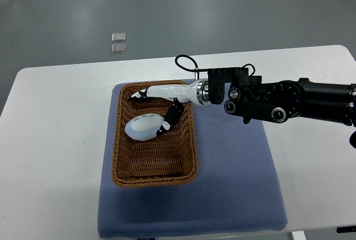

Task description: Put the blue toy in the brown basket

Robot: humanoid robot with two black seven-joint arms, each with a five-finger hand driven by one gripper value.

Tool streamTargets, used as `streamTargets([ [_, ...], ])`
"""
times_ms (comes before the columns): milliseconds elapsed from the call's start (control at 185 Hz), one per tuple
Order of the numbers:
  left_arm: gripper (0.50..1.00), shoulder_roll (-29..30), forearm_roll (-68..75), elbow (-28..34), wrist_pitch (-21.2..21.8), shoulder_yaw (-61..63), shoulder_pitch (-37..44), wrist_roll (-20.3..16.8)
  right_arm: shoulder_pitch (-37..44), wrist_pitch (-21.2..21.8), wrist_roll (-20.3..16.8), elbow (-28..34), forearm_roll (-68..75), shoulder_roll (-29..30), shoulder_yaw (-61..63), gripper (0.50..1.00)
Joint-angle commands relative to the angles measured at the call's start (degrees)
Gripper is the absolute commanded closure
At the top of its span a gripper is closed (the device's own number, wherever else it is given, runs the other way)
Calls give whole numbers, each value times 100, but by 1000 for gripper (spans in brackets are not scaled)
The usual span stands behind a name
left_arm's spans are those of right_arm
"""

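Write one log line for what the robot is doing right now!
arm: right | right hand: over brown basket, fingers touching blue toy | toy: inside basket | basket: on blue mat | left arm: not visible

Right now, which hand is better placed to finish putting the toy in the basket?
The right hand: its arm enters from the right, and it is already over the brown basket, at the blue toy inside. No left arm is visible.

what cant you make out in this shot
- Top view: whether the right hand grips the blue toy or only touches it; its dark fingers lie over the toy's edge.
- Basket far rim: partly covered by the hand.
- Two small clear items on the floor: too small to identify.
- Left arm: out of frame.
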Motion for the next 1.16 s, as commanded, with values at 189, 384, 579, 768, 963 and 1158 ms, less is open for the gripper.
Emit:
streamTargets([
  [189,500,0,-2,17,0,-8,0,0,-803,61,0,-21,1738,-587,2425,583],
  [384,500,0,-2,0,0,1,0,0,-2041,157,9,-381,3222,-464,4287,583],
  [579,500,0,-2,0,0,1,0,0,-2955,649,9,-1076,3944,213,5536,583],
  [768,500,0,-2,0,0,9,0,0,-3588,1897,9,-1577,4181,459,6125,583],
  [963,500,0,7,-9,0,9,0,0,-3756,2223,9,-1841,4524,468,6283,583],
  [1158,500,0,-2,-9,0,18,0,0,-3764,2214,9,-1937,4524,459,6283,583],
])
